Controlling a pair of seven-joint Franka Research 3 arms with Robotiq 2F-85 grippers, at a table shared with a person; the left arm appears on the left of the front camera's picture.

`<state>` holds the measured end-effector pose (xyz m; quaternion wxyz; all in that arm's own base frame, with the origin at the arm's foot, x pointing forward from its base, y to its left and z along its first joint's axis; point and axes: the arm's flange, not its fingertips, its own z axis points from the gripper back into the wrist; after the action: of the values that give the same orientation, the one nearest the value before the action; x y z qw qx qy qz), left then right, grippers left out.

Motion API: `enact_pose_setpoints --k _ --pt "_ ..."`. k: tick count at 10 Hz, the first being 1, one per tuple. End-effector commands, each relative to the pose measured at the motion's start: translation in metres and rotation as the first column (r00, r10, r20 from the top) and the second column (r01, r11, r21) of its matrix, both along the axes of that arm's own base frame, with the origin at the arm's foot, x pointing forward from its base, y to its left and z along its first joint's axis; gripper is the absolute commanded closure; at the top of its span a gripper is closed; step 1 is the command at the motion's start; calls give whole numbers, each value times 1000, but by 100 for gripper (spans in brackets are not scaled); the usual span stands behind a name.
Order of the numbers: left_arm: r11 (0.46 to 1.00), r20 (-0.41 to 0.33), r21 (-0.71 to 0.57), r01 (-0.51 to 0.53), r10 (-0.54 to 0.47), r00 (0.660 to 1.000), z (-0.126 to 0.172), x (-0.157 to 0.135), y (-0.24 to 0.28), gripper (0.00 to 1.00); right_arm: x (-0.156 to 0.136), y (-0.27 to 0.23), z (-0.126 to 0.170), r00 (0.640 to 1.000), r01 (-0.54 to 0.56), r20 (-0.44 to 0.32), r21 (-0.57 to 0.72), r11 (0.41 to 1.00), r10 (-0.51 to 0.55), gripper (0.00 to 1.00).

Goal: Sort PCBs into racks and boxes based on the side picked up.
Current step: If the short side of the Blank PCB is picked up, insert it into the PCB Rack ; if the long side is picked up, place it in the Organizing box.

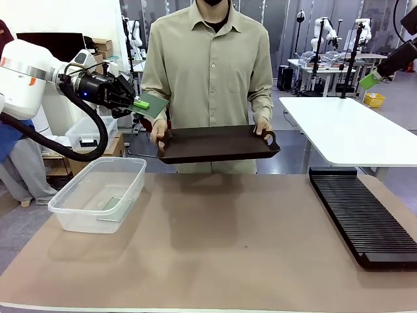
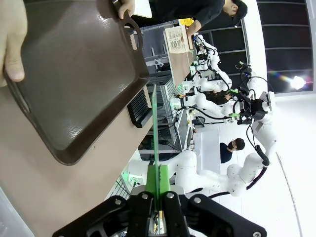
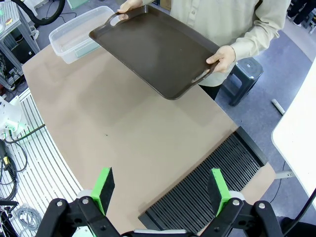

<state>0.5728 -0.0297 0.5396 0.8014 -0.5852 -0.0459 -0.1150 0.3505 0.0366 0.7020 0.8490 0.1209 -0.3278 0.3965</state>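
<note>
PCB (image 1: 151,103) clamped in left pincer (image 1: 137,105), another in clear tub (image 1: 71,207); right pincer (image 3: 162,190) wide.

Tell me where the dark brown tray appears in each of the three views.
Front view: the tray is at the middle, held by the person above the far table edge.
Left wrist view: it fills the upper left, seen tilted.
Right wrist view: it is at the top middle, above the table.
Shared landmark: the person's hand on a tray handle.

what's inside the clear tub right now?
One green board lies flat on the floor of the tub. The translucent walls blur it, so its face can't be told.
</note>
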Motion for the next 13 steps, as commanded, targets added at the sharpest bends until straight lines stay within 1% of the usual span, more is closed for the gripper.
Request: enact_pose_setpoints --k 1,2,3,4,5,6,7,8,9,10,12,13 --pt "1000 -5 -2 0 0 1000 0 0 0 100 -2 1 -1 1000 -7 -1 -5 1000 7 0" --pt "1000 -5 -2 0 0 1000 0 0 0 100 -2 1 -1 1000 -7 -1 -5 1000 7 0" --pt "1000 0 0 0 0 1000 0 0 0 97 -2 1 -1 1000 -7 -1 -5 1000 7 0" --pt "994 33 112 16 -20 999 8 -2 10 97 -2 1 -1 1000 -7 -1 -5 1000 7 0" --pt "968 36 248 23 -32 999 17 -4 17 97 -2 1 -1 1000 -7 -1 -5 1000 7 0" --pt "926 54 376 43 -69 996 21 -7 23 97 -2 1 -1 1000 -7 -1 -5 1000 7 0" --pt "858 84 512 40 -97 992 22 -9 30 97 -2 1 -1 1000 -7 -1 -5 1000 7 0" --pt "789 90 612 44 -124 988 19 -13 36 97 -2 1 -1 1000 -7 -1 -5 1000 7 0" --pt "708 77 706 34 -125 989 12 -17 43 97 -2 1 -1 1000 -7 -1 -5 1000 7 0" --pt "659 66 752 18 -102 993 3 -17 52 97 -2 1 -1 1000 -7 -1 -5 1000 7 0" --pt "647 42 762 24 -87 995 -26 -12 61 97 -2 1 -1 1000 -7 -1 -5 1000 7 0" --pt "654 41 757 17 -73 996 -41 -13 62 97 -2 1 -1 1000 -7 -1 -5 1000 7 0"
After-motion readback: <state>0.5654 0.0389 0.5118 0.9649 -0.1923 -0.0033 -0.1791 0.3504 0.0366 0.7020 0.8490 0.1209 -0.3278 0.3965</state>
